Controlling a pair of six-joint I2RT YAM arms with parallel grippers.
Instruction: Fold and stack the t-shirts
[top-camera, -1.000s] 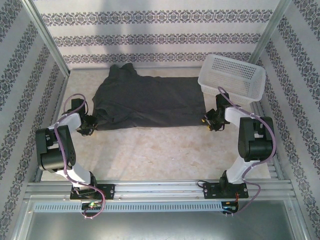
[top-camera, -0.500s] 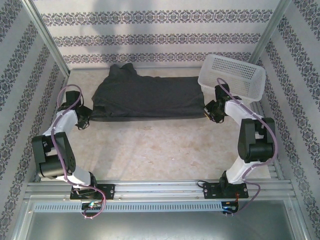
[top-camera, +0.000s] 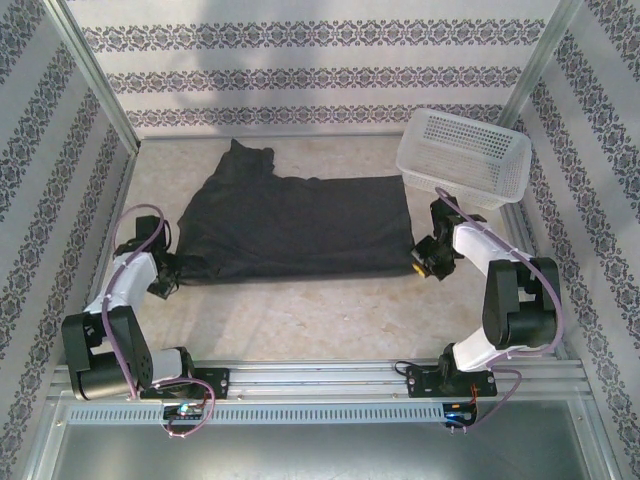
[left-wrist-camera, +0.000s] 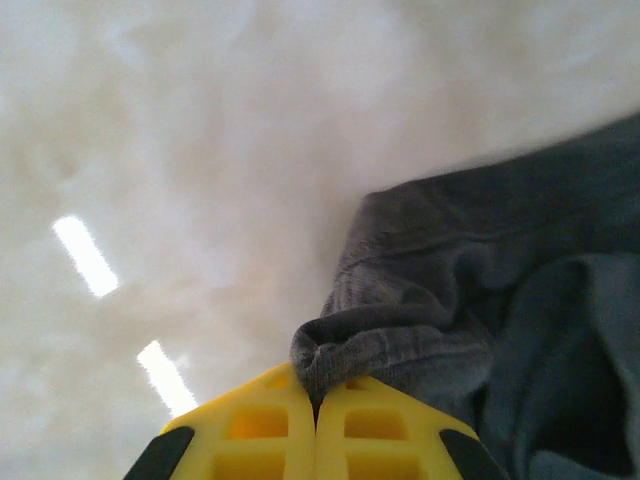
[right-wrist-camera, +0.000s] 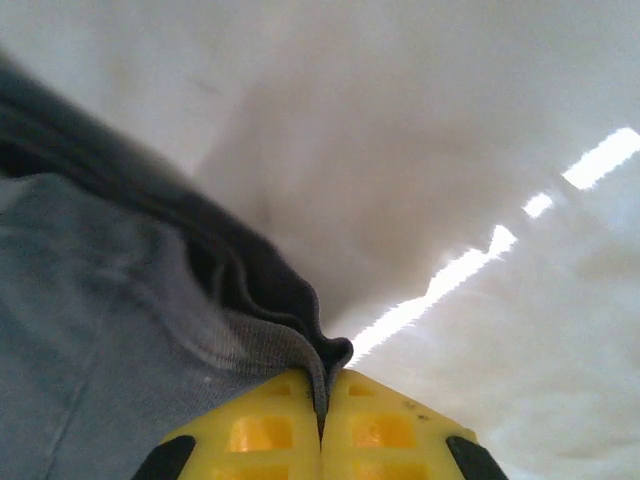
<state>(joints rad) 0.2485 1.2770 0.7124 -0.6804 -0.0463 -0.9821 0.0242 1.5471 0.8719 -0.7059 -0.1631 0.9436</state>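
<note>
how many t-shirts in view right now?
1. A dark t-shirt lies spread out, left of the white basket, near corners pinched by the left gripper and right gripper. Another could hide under it.

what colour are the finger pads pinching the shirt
Bright yellow; the left wrist view shows the pads best, shut on the charcoal t-shirt.

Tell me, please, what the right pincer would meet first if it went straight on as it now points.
The t-shirt: the right pincer is shut on its hem, at its tips. Past that fold, likely the bare table, though depth is unclear.
</note>
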